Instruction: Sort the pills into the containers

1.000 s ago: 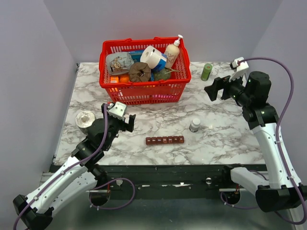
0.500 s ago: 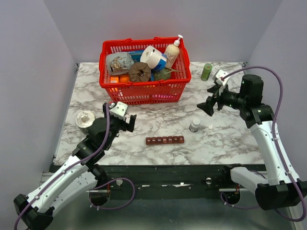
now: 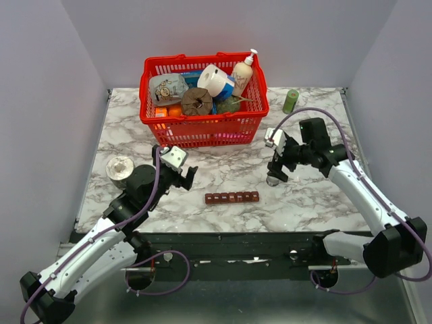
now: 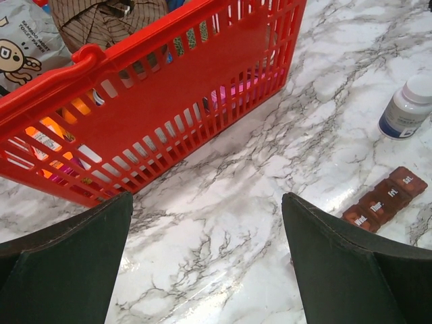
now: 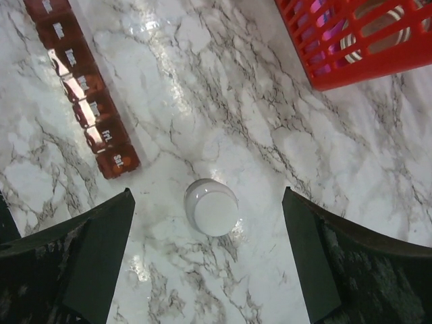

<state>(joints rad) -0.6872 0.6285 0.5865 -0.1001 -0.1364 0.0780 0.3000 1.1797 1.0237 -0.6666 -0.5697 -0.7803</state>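
**Right arm has swung down over the bottle**

Your right gripper (image 5: pixel 207 197) now hangs wide open above the white-capped bottle (image 5: pixel 212 207). Your left gripper (image 4: pixel 206 199) is also spread and holds nothing. The containers (image 3: pixel 232 198), a dark red-brown strip of seven day-lettered compartments, lie on the marble table (image 3: pixel 317 202) near the bottle.

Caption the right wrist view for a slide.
Open right gripper poised above the white-capped bottle, with the pill-container strip and red basket nearby.
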